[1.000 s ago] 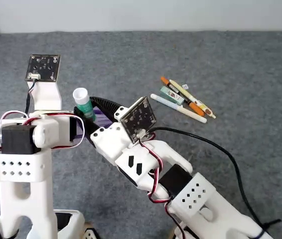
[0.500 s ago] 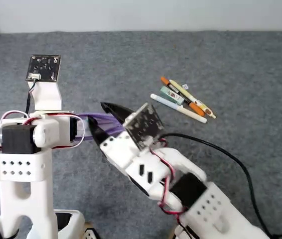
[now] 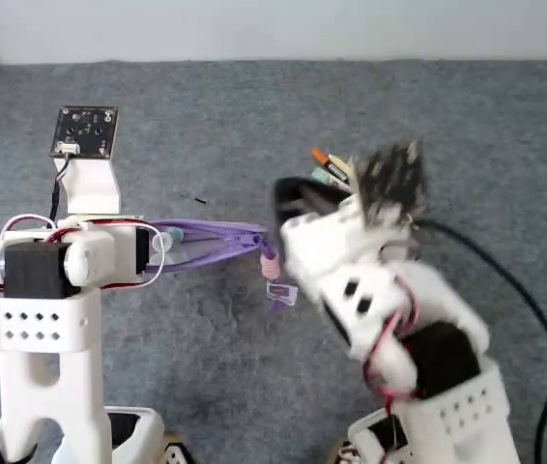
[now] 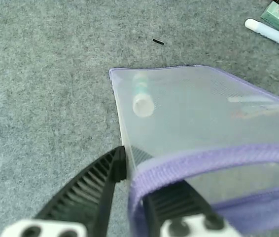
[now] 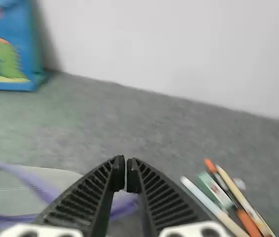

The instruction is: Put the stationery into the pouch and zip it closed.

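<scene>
Purple-trimmed clear film, the pouch [image 3: 211, 242] stretches out from the left arm [image 3: 51, 271] across the grey bench [image 3: 467, 106] in the high view, its zip pull [image 3: 272, 263] dangling. The loose pens [image 3: 330, 170] lie well apart from it, just beside the right end effector [image 3: 298, 198], too smeared here to judge.

From the left wrist, the left end effector [image 4: 128, 165] is clamped on the pouch [image 4: 203, 113] at its corner by the purple zip tape, with a glue stick [image 4: 142, 96] lying inside. I'd say the film is light and limp, so the stiffer tape is the place to hold.

From the right wrist, the right end effector [image 5: 125, 174] is pinched closed on nothing. The pens [image 5: 226, 195] lie beyond it: slim, stiff, smooth, likely to roll, best nipped across mid-barrel.
</scene>
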You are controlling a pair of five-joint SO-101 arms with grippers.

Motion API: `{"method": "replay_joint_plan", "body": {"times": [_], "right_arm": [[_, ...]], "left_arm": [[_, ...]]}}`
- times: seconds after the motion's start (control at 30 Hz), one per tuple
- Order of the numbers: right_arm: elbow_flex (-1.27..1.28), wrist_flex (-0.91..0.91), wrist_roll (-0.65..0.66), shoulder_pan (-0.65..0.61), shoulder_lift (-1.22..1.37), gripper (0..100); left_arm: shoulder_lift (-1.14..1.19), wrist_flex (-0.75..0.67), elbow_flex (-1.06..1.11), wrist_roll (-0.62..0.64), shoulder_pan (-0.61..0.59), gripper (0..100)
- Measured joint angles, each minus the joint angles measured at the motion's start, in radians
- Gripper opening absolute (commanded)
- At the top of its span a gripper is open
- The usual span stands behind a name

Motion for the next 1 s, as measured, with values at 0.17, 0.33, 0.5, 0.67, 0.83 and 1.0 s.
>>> {"method": "replay_joint_plan", "body": {"times": [0.17, 0.33, 0.5, 0.67, 0.83, 1.0], "right_arm": [[-0.114, 0.150, 0.048, 0.143, 0.238, 0.8], [-0.219, 0.215, 0.206, 0.224, 0.506, 0.9], [-0.370, 0.238, 0.319, 0.253, 0.741, 1.1], [-0.535, 0.288, 0.405, 0.250, 0.976, 15.6], [-0.690, 0.331, 0.470, 0.252, 1.200, 23.6], [-0.847, 0.334, 0.494, 0.227, 1.390, 22.2]], "left_arm": [[0.000, 0.000, 0.000, 0.000, 0.000, 1], [0.000, 0.000, 0.000, 0.000, 0.000, 1], [0.000, 0.000, 0.000, 0.000, 0.000, 1], [0.000, 0.000, 0.000, 0.000, 0.000, 1], [0.000, 0.000, 0.000, 0.000, 0.000, 1], [0.000, 0.000, 0.000, 0.000, 0.000, 1]]}}
